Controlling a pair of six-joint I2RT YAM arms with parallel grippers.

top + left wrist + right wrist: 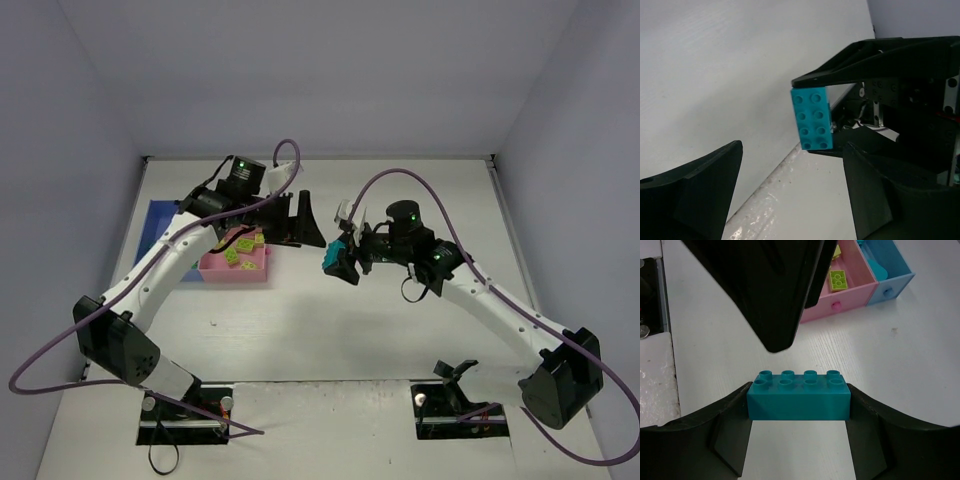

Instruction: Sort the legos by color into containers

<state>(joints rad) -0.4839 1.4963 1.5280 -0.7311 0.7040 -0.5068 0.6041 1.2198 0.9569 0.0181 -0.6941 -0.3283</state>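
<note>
- Clamping a teal two-by-four brick [797, 401]: right gripper [343, 262], apparently above the tabletop [330, 335].
- Left gripper [300, 222] near it, fingers spread wide, not touching brick.

White table [330, 330], pale lavender walls [320, 70]

Your joined trays [232, 273] sit at ten o'clock from the middle of the worktop [330, 340], with small bricks [243, 247] in the one nearest the middle. The left tool [298, 222] hangs at their three o'clock. At its four o'clock is the right tool [340, 262], with a brick [797, 399] between its fingers.
</note>
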